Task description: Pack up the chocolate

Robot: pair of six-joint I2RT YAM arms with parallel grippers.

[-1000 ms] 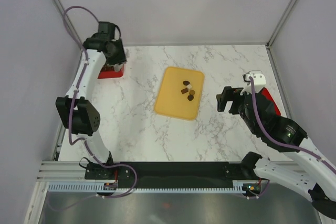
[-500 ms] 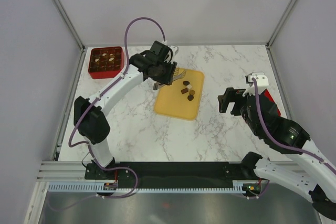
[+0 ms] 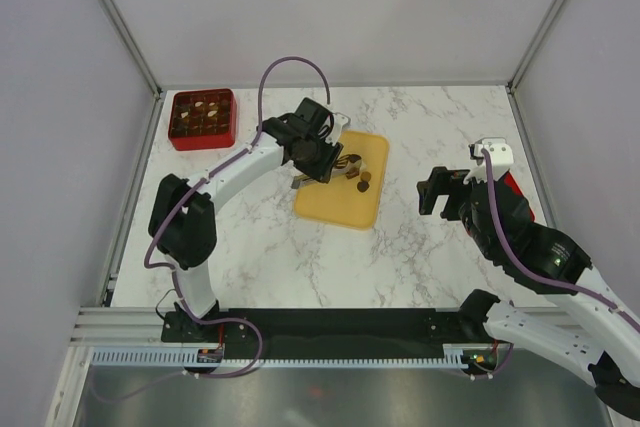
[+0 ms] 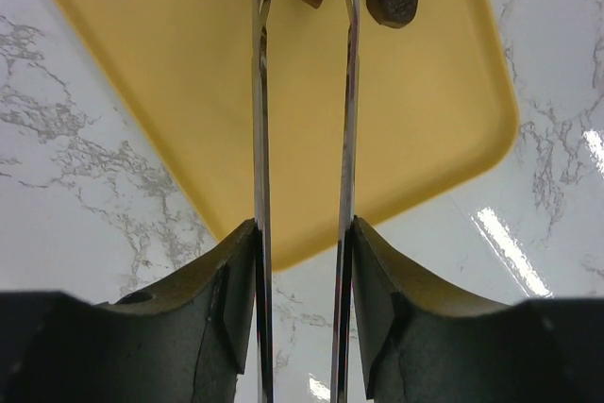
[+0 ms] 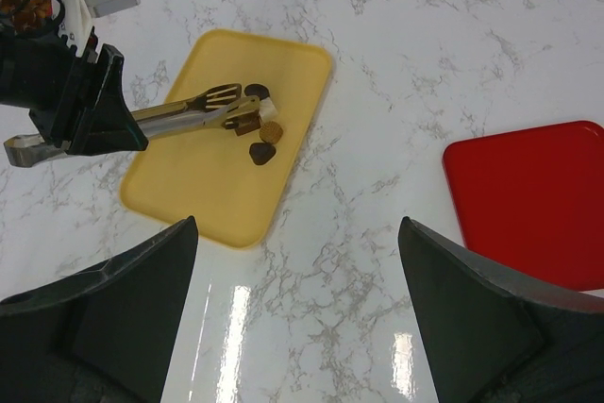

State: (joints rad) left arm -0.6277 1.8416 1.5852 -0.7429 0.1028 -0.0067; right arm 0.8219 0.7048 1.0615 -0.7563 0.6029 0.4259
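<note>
chocolate (image 5: 261, 151): small cluster of about five pieces on the far half of the yellow tray (image 3: 330, 205), two dark, one round and tan, one brown and oblong, one pale. more pieces sitting in the compartments of the red box (image 3: 205, 144) at the far left corner of the table (image 3: 430, 127), too small to count. in the left wrist view only two pieces plus a sliver of a third, cropped by or close to the top edge. metal tongs (image 5: 189, 112) reaching over the tray, tips at the brown oblong piece; cannot tell whether pinched or merely touched, tips cropped out of the wrist view and tiny elsewhere. blades apart, nearly parallel. left gripper (image 4: 302, 233) clamped on the tongs near their rear end, arm stretched forward and rightward, wrist over the tray's left edge. right gripper (image 5: 297, 224) spread wide, holding nothing, hovering above the marble right of the tray. flat red square (image 5: 538, 195) beside it, cropped by the frame, mostly hidden under the arm from above.
</note>
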